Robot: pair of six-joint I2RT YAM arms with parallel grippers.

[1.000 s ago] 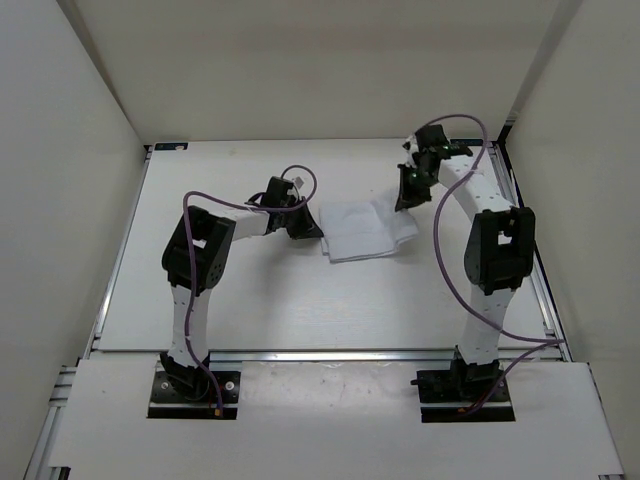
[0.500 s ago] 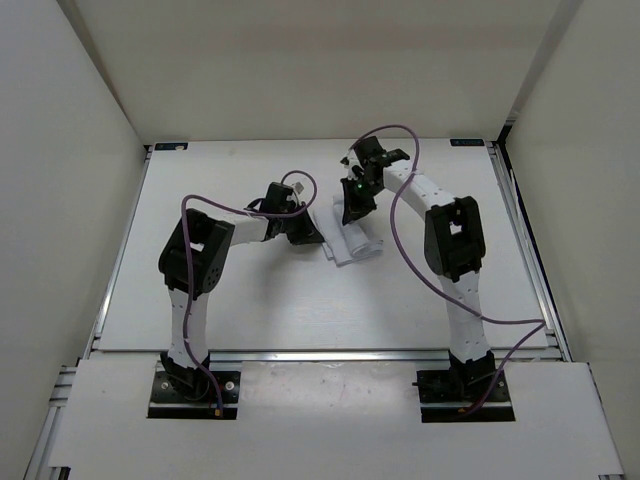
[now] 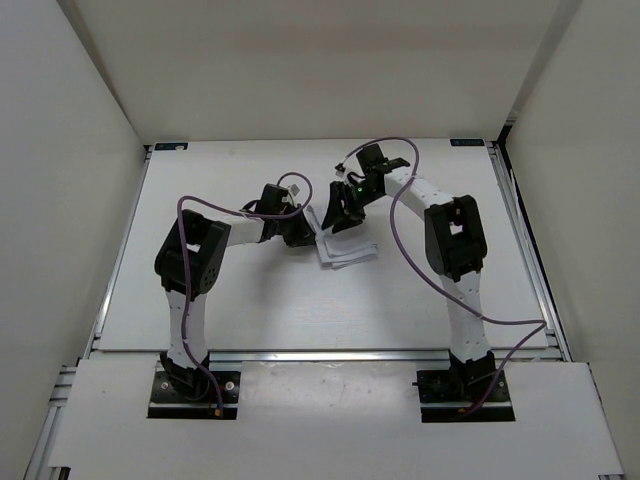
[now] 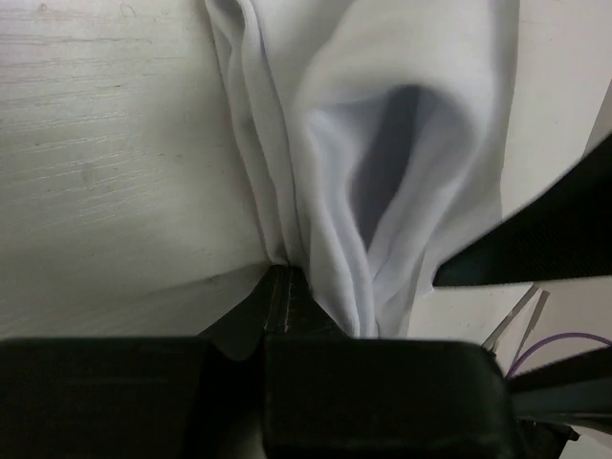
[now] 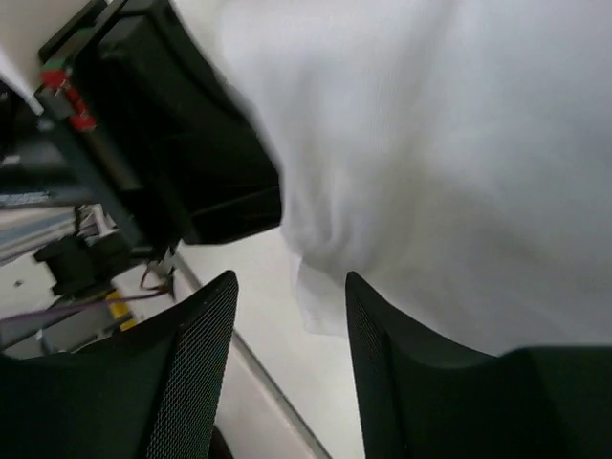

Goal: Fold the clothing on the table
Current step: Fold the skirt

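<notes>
The white clothing (image 3: 343, 247) lies in a small folded bundle near the middle of the table (image 3: 230, 300). My left gripper (image 3: 302, 233) is at the bundle's left edge, shut on a gathered fold of the clothing (image 4: 382, 143) at its fingertips (image 4: 284, 287). My right gripper (image 3: 343, 212) hovers over the bundle's top left part, close to the left gripper. In the right wrist view its jaws (image 5: 287, 320) stand apart and hold nothing. The clothing (image 5: 430, 143) lies beyond them, with a loose corner showing between the fingers.
Aluminium rails (image 3: 350, 354) run along the table's near edge, and white walls close in the sides and back. The left gripper's black body (image 5: 172, 143) sits close to my right fingers. A dark finger of the right gripper (image 4: 535, 239) crosses the left wrist view.
The right arm swung left across the table, carrying the clothing's right side over onto the left side, then opened and let go. The left gripper stayed shut on the left edge.
</notes>
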